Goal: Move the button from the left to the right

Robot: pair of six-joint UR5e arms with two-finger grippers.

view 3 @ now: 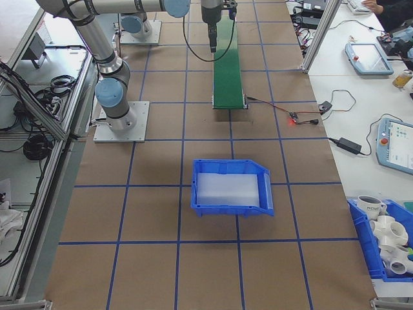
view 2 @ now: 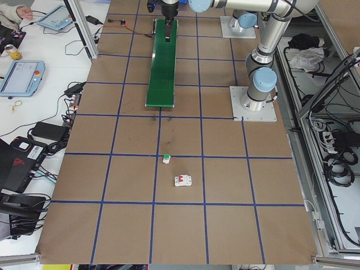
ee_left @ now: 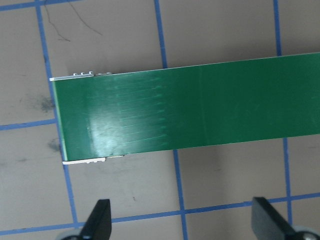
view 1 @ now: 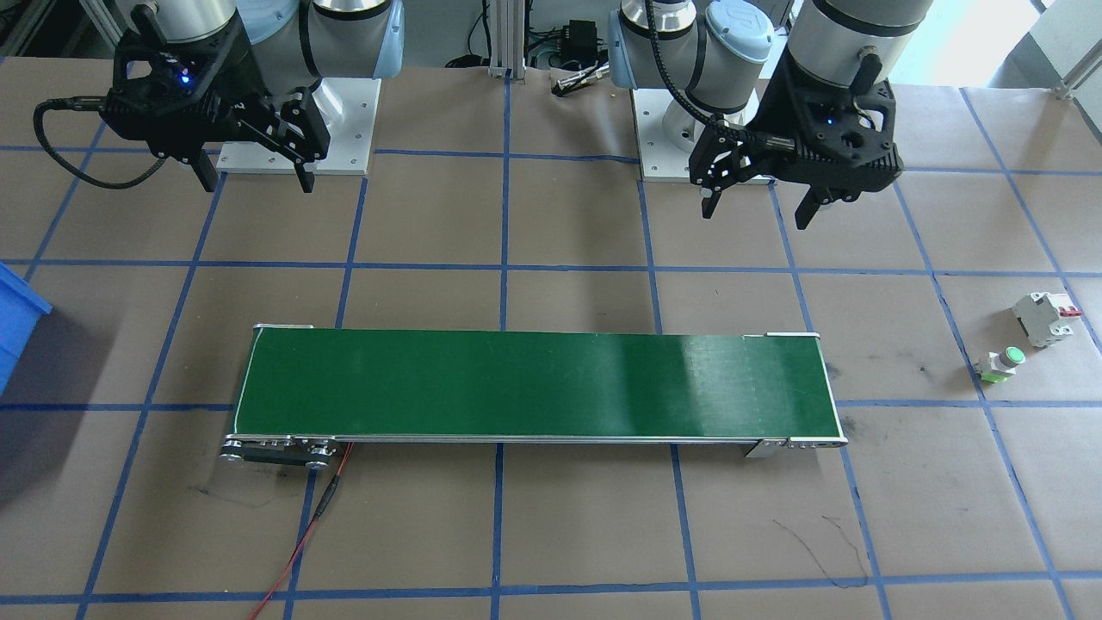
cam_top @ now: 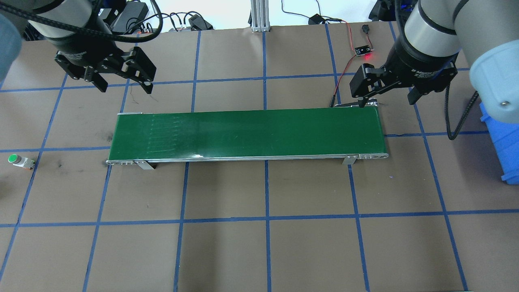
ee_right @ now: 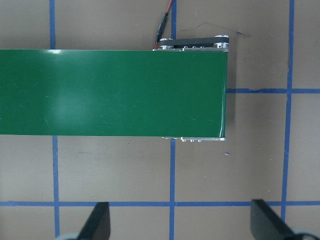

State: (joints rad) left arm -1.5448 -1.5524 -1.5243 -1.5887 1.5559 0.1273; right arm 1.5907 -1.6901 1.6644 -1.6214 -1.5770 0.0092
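Brown paper table gridded in blue tape, green conveyor belt (cam_top: 247, 134) across its middle, nothing yet picked.
Both arms hang high: the left gripper (cam_top: 123, 83) and right gripper (cam_top: 385, 97) each stand wide apart and empty. Seen from overhead, the button (cam_top: 18, 161) lies on its side near the table's 9 o'clock edge, well apart from the belt, with a white circuit breaker (view 1: 1044, 317) just beside it but out of that view. Likely risks: the left gripper closing on the breaker instead, or the round cap rolling out of the pinch. Lettering on the right wrist ring is too small to read.
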